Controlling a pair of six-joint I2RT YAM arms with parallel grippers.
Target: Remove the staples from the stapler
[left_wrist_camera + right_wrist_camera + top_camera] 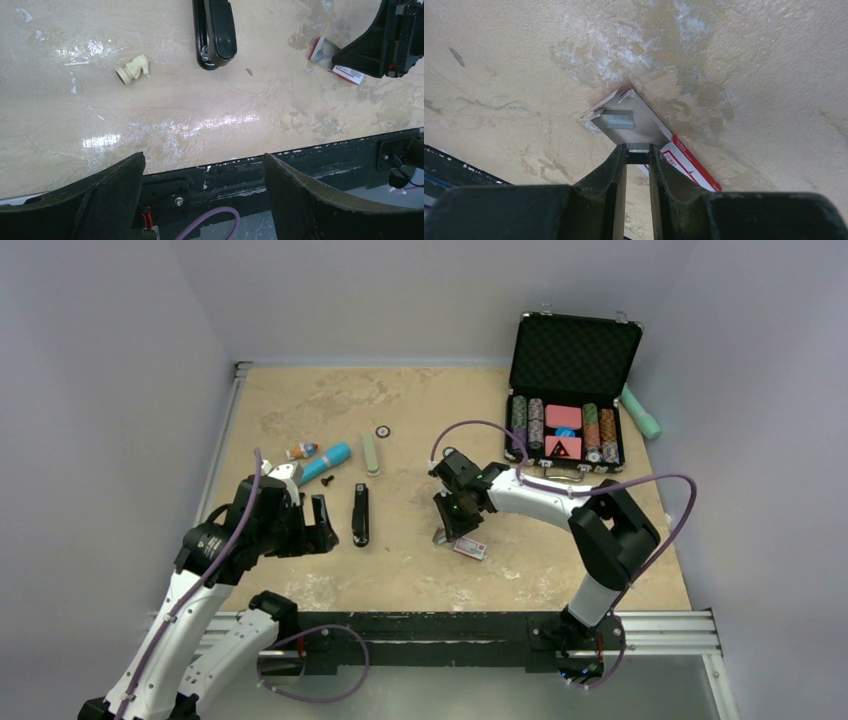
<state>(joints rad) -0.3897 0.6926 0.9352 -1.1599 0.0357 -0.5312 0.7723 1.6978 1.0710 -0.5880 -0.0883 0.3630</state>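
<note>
The right arm reaches forward and bends down at the wrist, its gripper (638, 150) low over the box (686, 162) near the table's middle. Its fingers (611, 167) are pinched on a staple strip (638, 147), held at the very tips just above the box's open flap. The left arm is folded back, its gripper (204, 165) spread wide and holding nothing (it hangs over the table left of the stapler, clear of everything).

The stapler (360, 515) lies flat on the table (420, 400) between the two grippers, nearer the left one, touched by neither. Whether its top is open I cannot tell.

Counted: two arms, one stapler, one red-and-white box, two strips in view (the held one and a second strip (618, 119) lying inside the box). One cream knight (133, 69) lies on its side beside the stapler. One black case (575, 360) stands open at the far right, with stacks of chips in it.

The table is tan and mottled, scuffed with pale patches, glossy in the left wrist view. A black rail (440, 630) runs along the near edge. Plain pale grey walls close it in on three sides.
</note>
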